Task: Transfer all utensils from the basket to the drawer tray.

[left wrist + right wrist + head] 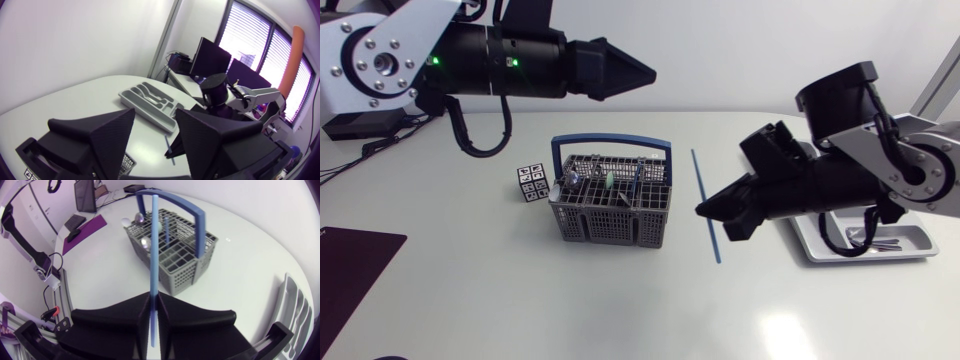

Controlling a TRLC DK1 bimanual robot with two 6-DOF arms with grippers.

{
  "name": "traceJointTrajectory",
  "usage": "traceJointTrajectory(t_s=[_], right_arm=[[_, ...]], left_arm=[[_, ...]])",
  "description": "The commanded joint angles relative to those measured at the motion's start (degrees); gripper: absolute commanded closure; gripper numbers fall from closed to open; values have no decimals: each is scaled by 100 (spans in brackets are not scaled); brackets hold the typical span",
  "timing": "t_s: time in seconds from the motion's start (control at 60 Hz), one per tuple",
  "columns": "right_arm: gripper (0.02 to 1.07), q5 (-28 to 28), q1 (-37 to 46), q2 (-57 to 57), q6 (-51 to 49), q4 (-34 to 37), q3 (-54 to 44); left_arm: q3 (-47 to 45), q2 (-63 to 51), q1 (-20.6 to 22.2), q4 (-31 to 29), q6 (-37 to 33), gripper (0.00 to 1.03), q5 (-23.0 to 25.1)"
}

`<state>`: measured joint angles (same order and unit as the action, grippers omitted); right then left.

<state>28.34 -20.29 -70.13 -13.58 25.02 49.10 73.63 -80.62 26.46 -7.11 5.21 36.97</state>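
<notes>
Pinches the blue stick (698, 172) crosswise in the right gripper (708, 213) just beside the basket (610, 226), with the drawer tray (923, 240) back under that same arm and the left gripper (650, 72) spread, well apart.

- No word, number or brand mark could be read on anything on the table.
- The only sign was on a small cube (531, 183) beside the basket (610, 225): black-and-white square code patterns, too small to make out.
</notes>
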Motion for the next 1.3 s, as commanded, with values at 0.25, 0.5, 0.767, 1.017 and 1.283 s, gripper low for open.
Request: traceJointTrajectory(t_s=[0.25,0.5,0.767,1.017,1.283], right_arm=[[102,-171,2170,-748,-417,478,662],[102,-795,3190,-1741,-549,627,1462],[102,-1225,3708,-2840,-540,610,1980],[101,-1348,3875,-3560,-549,399,2033],[56,-1445,3814,-3692,-540,197,1884]], left_arm=[[-419,-200,-35,-528,-1637,41,-1131],[-762,-332,281,-624,-2499,41,-1904],[-1105,-472,615,-334,-2894,41,-2405],[-1579,-578,843,404,-3044,41,-2757],[-1975,-868,967,1502,-3149,41,-3205]])
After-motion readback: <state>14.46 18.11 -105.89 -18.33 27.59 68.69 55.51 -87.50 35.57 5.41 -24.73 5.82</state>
